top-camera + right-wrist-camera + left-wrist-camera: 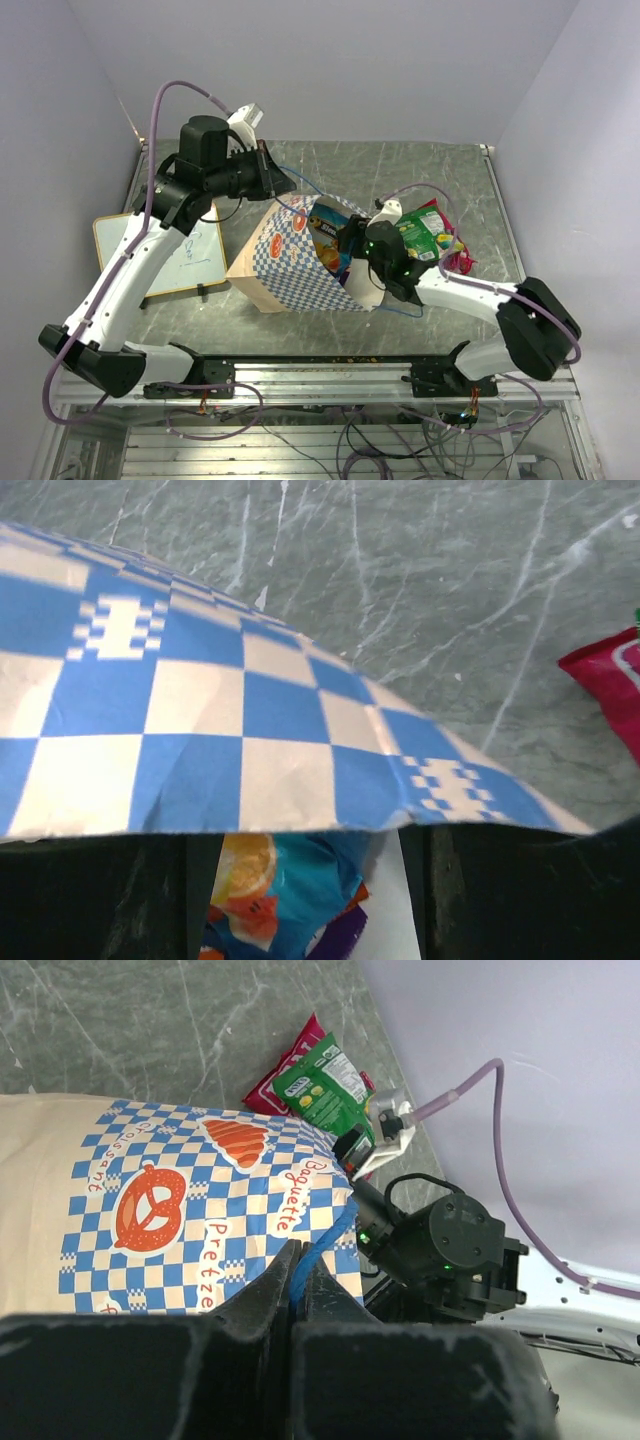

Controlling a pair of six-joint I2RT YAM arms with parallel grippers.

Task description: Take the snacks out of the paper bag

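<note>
Left gripper (298, 1260) is pinched tight on the blue cord handle (326, 1232) of the paper bag (283, 262), and the reason looks plain enough: with that cord drawn up and back, the bag's upper wall is lifted and its mouth gapes toward the other arm. The bag itself lies on its side on the worktop (420, 170), base toward the left arm and opening toward the right. Right gripper (310, 905) sits at that opening with the checkered wall arching just over it; its fingers stand wide apart and are not closed on anything. Between those fingers, a little deeper in against the cream lining, lies a blue packet (275, 880) with orange print, so the next snack is straight ahead of the gripper and within its span, though whether the pads touch it cannot be told. Outside the bag, just beyond the right wrist, a green packet (425, 232) rests partly over a red packet (458, 258) on the worktop, which suggests the job is partway through.
</note>
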